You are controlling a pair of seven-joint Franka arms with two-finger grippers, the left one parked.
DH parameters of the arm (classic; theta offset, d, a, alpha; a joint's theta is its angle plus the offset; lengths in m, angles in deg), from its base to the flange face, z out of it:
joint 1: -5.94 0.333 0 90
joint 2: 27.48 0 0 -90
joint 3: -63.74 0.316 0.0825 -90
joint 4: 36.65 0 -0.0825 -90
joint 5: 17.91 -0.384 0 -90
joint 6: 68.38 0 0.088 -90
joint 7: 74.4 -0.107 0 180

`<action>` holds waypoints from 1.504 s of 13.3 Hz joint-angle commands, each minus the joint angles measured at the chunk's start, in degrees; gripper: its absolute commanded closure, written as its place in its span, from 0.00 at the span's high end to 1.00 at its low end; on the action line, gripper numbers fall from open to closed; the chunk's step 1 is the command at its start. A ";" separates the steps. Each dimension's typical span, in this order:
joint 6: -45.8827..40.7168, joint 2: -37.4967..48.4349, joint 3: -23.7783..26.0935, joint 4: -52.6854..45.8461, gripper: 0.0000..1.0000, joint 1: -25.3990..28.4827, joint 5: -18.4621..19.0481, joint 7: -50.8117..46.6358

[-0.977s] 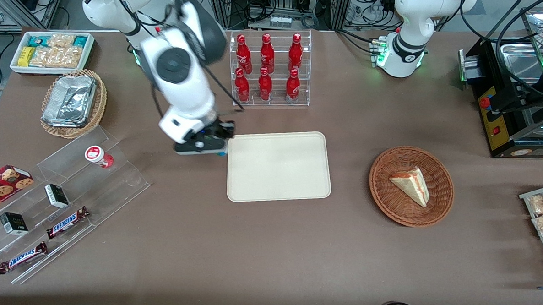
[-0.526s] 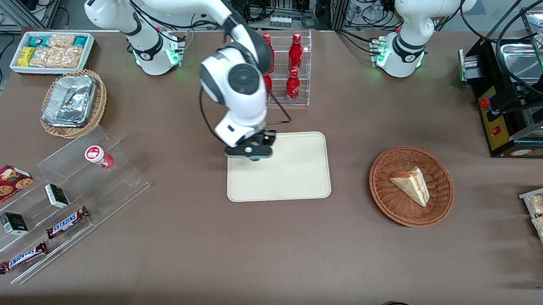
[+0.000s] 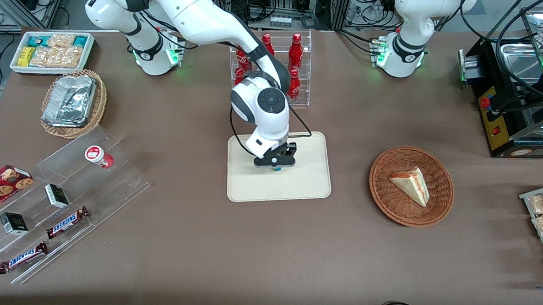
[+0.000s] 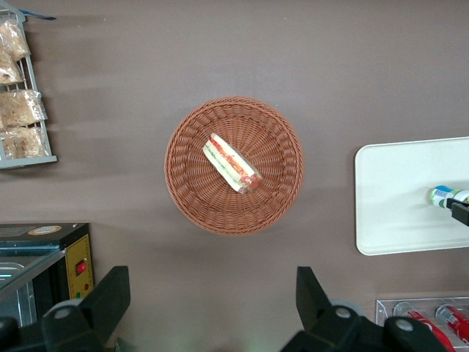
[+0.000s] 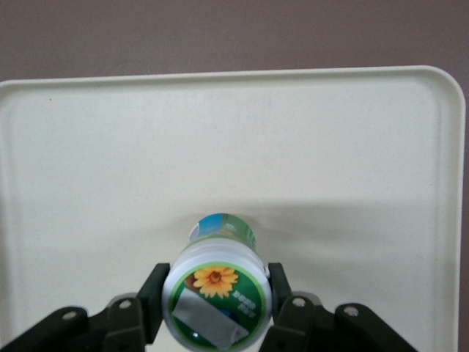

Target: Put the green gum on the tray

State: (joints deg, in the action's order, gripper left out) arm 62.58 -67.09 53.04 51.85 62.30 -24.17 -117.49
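My right gripper (image 3: 274, 165) hangs over the middle of the cream tray (image 3: 302, 190), shut on the green gum. The gum (image 5: 218, 293) is a small canister with a white lid, a green and yellow flower label and a green-blue body, gripped by the lid between my two black fingers (image 5: 152, 297). The tray (image 5: 352, 147) fills the right wrist view under the canister. In the front view only a sliver of the gum (image 3: 276, 169) shows under the gripper. In the left wrist view the gum (image 4: 443, 196) shows above the tray (image 4: 396, 191).
A red-labelled canister (image 3: 98, 156) stands on a clear stepped stand (image 3: 114, 182) with snack bars, toward the working arm's end. A clear rack of red bottles (image 3: 297, 87) stands farther from the front camera than the tray. A wicker basket (image 3: 438, 205) with a sandwich lies toward the parked arm's end.
My gripper has moved with the gum from beside the tray's edge toward the working arm's end to over the tray's middle. Nothing else has moved.
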 commanded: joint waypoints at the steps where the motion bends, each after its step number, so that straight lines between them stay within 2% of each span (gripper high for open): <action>1: -0.17 -1.43 -0.38 -2.10 0.00 0.32 -0.94 0.19; 5: -0.09 -2.49 -0.29 -2.10 0.00 0.58 -1.12 0.29; 6: -0.09 -2.49 -0.29 -2.10 0.14 0.59 -1.29 0.20; 7: -0.09 -2.58 -0.29 -2.10 0.74 0.59 -1.47 -0.15; 8: 0.00 -2.58 -0.29 -2.10 1.00 0.59 -1.47 -0.33; 12: 0.44 -1.18 -0.29 -2.10 1.00 0.15 -2.35 -0.24; 14: -0.96 3.37 -0.64 -0.36 1.00 -0.64 -2.44 -0.07; 18: -10.87 18.30 -0.82 6.06 1.00 -6.34 -2.09 1.07; 20: -19.90 24.81 -0.90 6.07 1.00 -9.94 -1.65 6.06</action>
State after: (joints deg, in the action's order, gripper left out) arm 48.31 -50.62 51.68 53.37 55.03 -25.21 -115.13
